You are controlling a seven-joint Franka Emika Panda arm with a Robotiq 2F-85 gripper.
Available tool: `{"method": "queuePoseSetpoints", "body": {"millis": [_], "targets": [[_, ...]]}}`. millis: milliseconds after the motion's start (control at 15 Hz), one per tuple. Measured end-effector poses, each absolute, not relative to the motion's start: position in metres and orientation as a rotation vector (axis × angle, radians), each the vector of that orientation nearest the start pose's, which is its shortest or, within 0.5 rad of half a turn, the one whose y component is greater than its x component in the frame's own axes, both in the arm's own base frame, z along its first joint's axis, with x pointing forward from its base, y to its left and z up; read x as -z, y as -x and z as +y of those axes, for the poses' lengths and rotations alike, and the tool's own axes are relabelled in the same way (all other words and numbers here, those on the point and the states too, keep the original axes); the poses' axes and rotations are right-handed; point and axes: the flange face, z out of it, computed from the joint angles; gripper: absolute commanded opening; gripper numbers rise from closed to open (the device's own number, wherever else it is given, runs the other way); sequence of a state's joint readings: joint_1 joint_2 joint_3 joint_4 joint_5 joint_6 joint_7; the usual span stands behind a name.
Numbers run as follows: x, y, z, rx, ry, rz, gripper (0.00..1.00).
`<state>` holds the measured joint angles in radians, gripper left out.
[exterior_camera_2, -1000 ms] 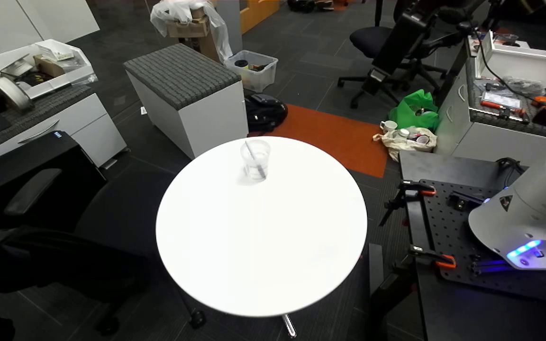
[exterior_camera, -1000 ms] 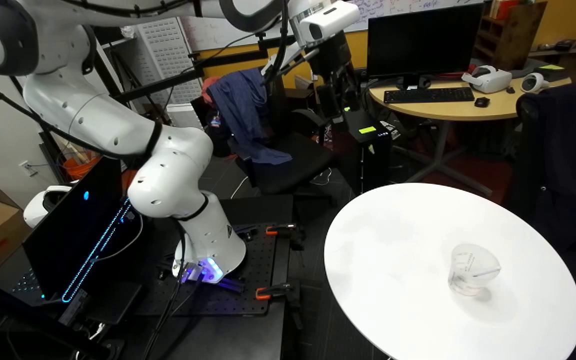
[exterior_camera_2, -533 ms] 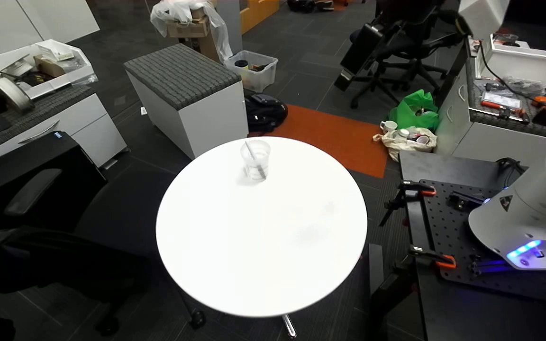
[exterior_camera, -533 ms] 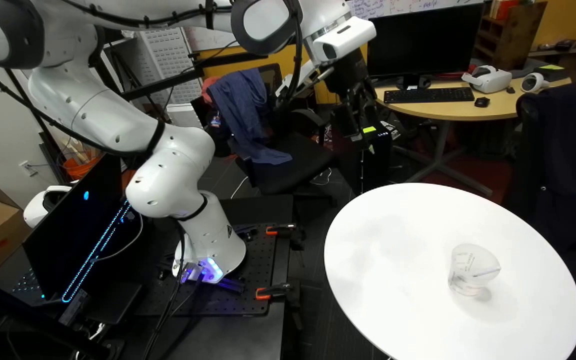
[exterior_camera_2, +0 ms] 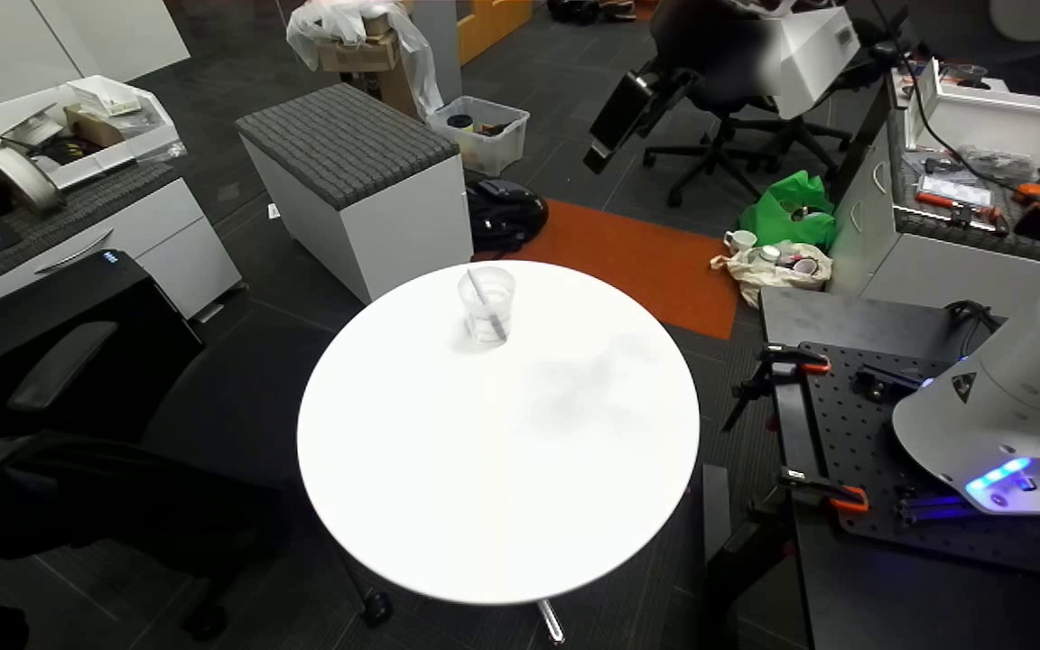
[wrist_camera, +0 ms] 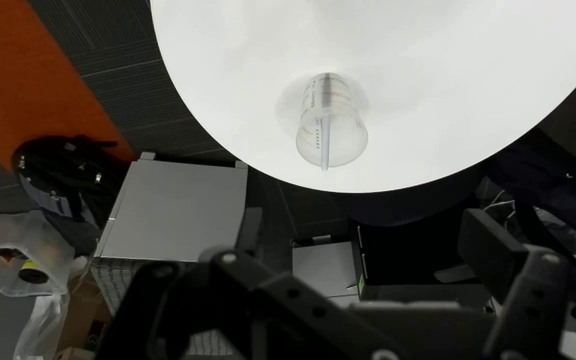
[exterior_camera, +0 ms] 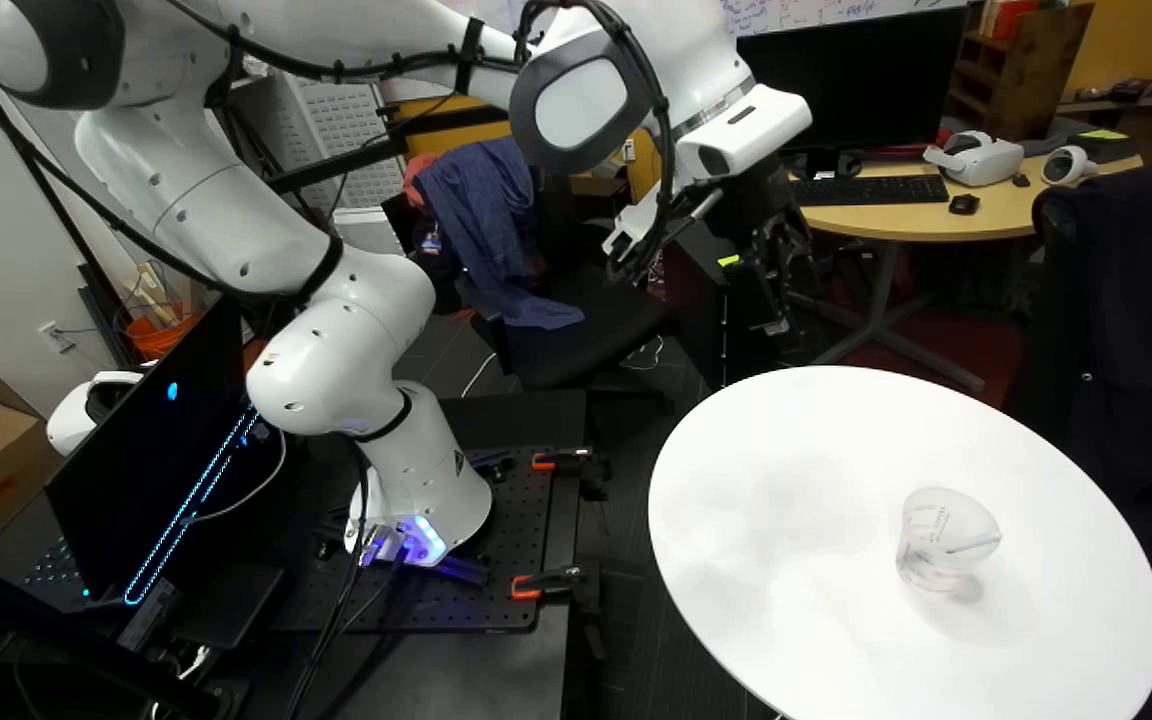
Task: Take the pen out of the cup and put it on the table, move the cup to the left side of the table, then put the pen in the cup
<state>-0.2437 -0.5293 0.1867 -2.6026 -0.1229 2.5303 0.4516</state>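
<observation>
In an exterior view, shows 1 clear cup [exterior_camera: 929,522] upright on the white table [exterior_camera: 776,590], well apart from the raised arm [exterior_camera: 376,300]. In an exterior view, shows 1 pen [exterior_camera_2: 487,307] slanting inside the cup. In the wrist view, shows the gripper [wrist_camera: 368,231] spread wide, apart from the cup.

The worktop [exterior_camera_2: 484,469] looks smooth. Near its edge, the cup [wrist_camera: 343,120] is thin, see-through plastic; the pen [wrist_camera: 325,142] in it looks smooth, material unclear. The arm's shell [exterior_camera: 376,310] is smooth and glossy, the claw [wrist_camera: 368,237] matt. Beyond the edge, the cabinet top [exterior_camera_2: 344,140] is rough woven cloth, the bin [exterior_camera_2: 495,153] translucent plastic.
</observation>
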Motion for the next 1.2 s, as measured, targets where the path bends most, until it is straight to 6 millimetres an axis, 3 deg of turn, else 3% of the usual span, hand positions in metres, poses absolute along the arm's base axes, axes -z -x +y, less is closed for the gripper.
{"method": "queuePoseSetpoints", "body": {"millis": [667, 933, 1200], "targets": [[-0.408, -0.449, -0.045, 0.734, 3.098, 0.702, 1.00], [-0.396, -0.459, -0.053, 0.741, 3.099, 0.750, 1.00], [-0.397, -0.463, -0.054, 0.744, 3.097, 0.753, 1.00]]}}
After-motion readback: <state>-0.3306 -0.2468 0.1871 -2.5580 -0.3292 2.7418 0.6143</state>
